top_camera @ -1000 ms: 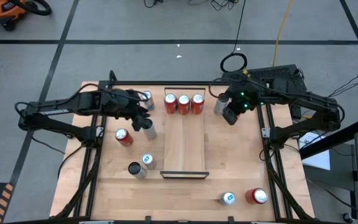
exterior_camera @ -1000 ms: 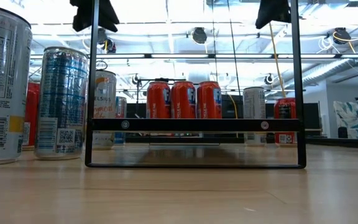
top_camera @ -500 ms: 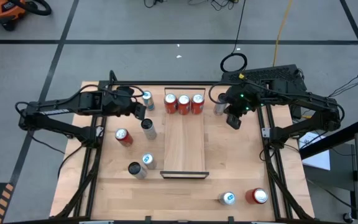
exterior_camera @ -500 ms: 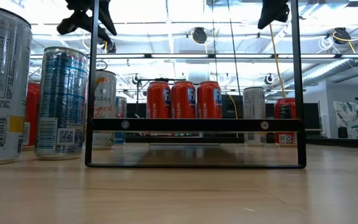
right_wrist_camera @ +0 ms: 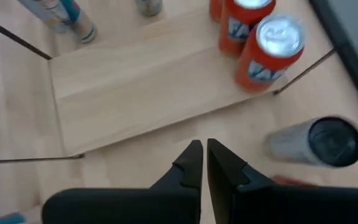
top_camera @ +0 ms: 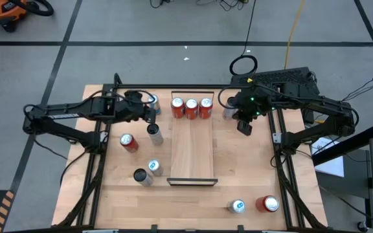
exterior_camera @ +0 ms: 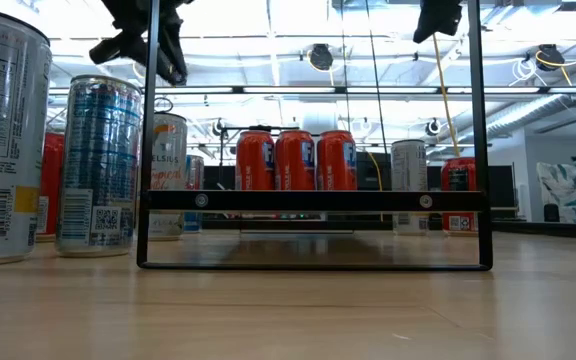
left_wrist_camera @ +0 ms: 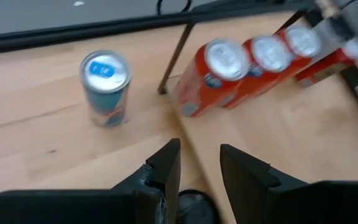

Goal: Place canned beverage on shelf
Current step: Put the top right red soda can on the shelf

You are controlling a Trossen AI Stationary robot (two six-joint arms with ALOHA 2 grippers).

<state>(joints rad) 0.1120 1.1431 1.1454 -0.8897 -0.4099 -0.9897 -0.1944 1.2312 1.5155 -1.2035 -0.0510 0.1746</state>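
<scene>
The shelf [top_camera: 192, 152] is a long light-wood board in the middle of the table, with three red cans [top_camera: 191, 107] upright in a row at its far end. My left gripper [top_camera: 150, 114] hovers open and empty above a silver can with a dark top [top_camera: 154, 133], which stands on the table left of the shelf; that top shows under the fingers in the left wrist view [left_wrist_camera: 194, 204]. A blue-topped can [left_wrist_camera: 106, 87] stands beyond it. My right gripper [top_camera: 244, 125] is shut and empty, right of the shelf, near a silver can [right_wrist_camera: 316, 144].
A red can [top_camera: 129, 142], a blue-topped can [top_camera: 154, 167] and a dark-topped can [top_camera: 141, 176] stand left of the shelf. Two more cans [top_camera: 237, 206] [top_camera: 267, 204] stand at the near right. Black rails [top_camera: 96, 162] run along the table's sides.
My left gripper has drawn back from beside the silver dark-topped can toward the table's far edge and has turned. The can stands where it was.
</scene>
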